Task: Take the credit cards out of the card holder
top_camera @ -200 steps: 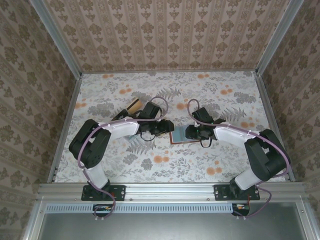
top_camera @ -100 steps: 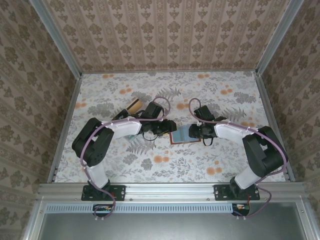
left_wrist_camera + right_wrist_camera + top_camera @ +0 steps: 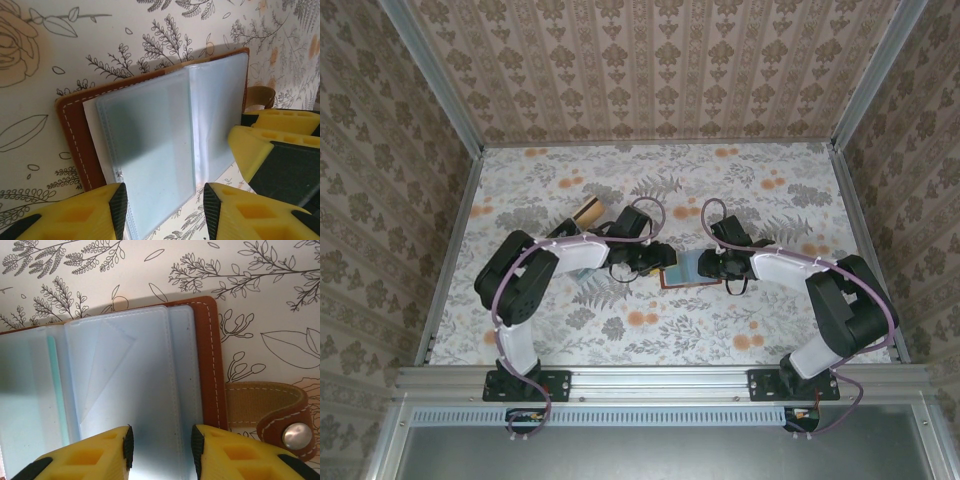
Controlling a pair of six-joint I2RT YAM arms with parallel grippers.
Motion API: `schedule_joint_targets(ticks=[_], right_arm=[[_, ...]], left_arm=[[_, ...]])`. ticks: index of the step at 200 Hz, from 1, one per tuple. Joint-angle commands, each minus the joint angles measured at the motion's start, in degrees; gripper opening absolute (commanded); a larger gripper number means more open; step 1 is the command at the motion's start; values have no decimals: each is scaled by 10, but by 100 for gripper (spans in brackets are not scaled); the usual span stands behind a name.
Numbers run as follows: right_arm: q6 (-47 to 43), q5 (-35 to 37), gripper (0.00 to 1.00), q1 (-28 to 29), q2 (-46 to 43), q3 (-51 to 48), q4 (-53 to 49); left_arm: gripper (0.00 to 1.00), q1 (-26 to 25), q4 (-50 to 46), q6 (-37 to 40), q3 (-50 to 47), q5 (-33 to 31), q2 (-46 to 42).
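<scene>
The card holder (image 3: pixel 682 273) lies open on the floral table between my two grippers: brown leather (image 3: pixel 75 125) with grey-blue plastic pockets (image 3: pixel 150 135). My left gripper (image 3: pixel 164 212) stands open low over the holder's left half, its fingertips on either side of a pocket's near edge. My right gripper (image 3: pixel 162 450) is open over the right half's pockets (image 3: pixel 130 380). A thin teal-green card edge (image 3: pixel 51 380) shows inside a pocket to the left of those. The right gripper's yellow fingers (image 3: pixel 260 147) reach in at the holder's far side in the left wrist view.
An orange-tan card (image 3: pixel 588 210) lies on the table beyond the left arm. The holder's tan strap with a metal snap (image 3: pixel 295 432) sticks out to the right. Patterned walls and metal rails (image 3: pixel 450 250) enclose the table.
The left gripper has crept to the right onto the holder's left half. The right gripper has shifted slightly right, and the holder lies where it was.
</scene>
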Motion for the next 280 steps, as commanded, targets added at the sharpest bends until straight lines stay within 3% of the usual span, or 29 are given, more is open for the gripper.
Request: schedule_joint_targets(ticks=[1,73,145,204,248,280], right_arm=[[14,-16,40,0,4,-18,-20],[16,-17,41,0,4,-23,-15],[17,-17,41,0,7,-25,-13],[18,-22,41,0,9,-24,-12],[20,-24,41,0,9,-23,-11],[20,-25,41,0,9,-24,-10]], left_arm=[[47,-4,-13,-4,23,7,11],[47,-4,-20,-7,32,13,33],[46,-6,-53,-3,22,-19,4],[46,-9,-44,-7,34,3,34],[57,-14,-5,-5,51,39,46],[57,-17,12,-5,57,50,44]])
